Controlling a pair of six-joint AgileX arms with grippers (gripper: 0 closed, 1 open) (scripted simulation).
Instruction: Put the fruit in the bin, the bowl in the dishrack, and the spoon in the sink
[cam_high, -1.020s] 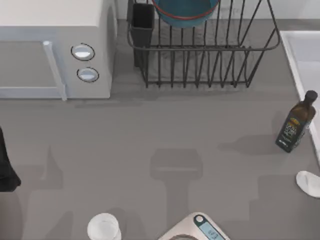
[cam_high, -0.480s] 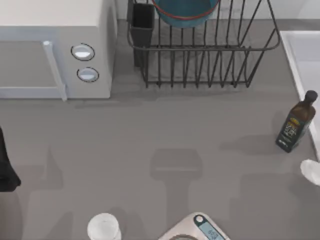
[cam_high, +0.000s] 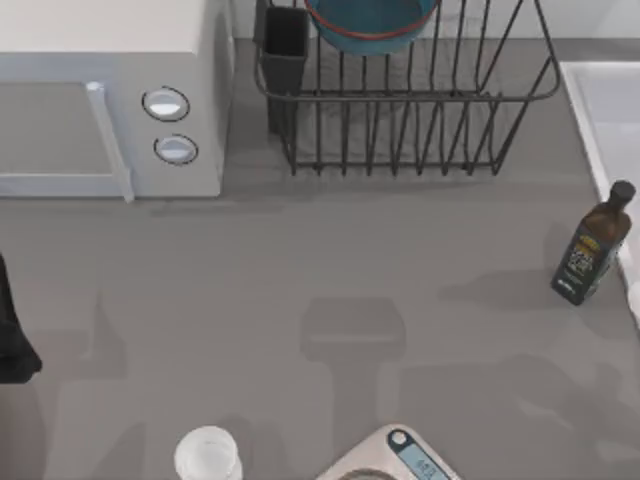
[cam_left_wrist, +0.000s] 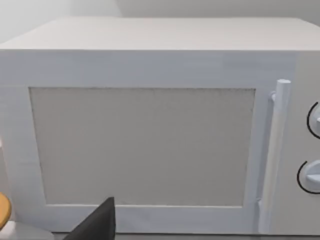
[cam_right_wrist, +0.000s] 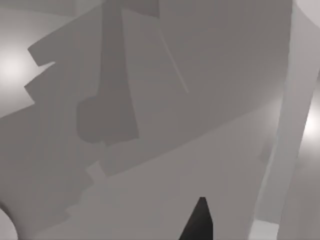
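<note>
**Bowl racked; spoon at the sink's edge, fruit out of sight**

From above, the bowl already sits in the dishrack at the back of the table, held among the upright bars beside the black utensil cup. That part of the task looks done. The sink runs along the right edge, its pale rim just behind the dark oil bottle. A small pale sliver at the right border, just below the bottle, may be the spoon, too little of it showing to be sure; if so, it lies right at the sink's rim. No red fruit lies on the table, so that step cannot be judged. The microwave fills the back left, a white cup and a kitchen scale stand at the front edge, and a dark part of the left arm sits at the far left edge.

The left wrist view faces the microwave door, its handle and the edges of the two knobs. One dark finger of the left gripper pokes in; whether the jaws are apart or together cannot be told.

The right wrist view looks down on grey tabletop crossed by shadows, with a pale raised strip, probably the sink rim, along one side. One dark fingertip of the right gripper shows; jaw state and any hold on the spoon cannot be told.
</note>
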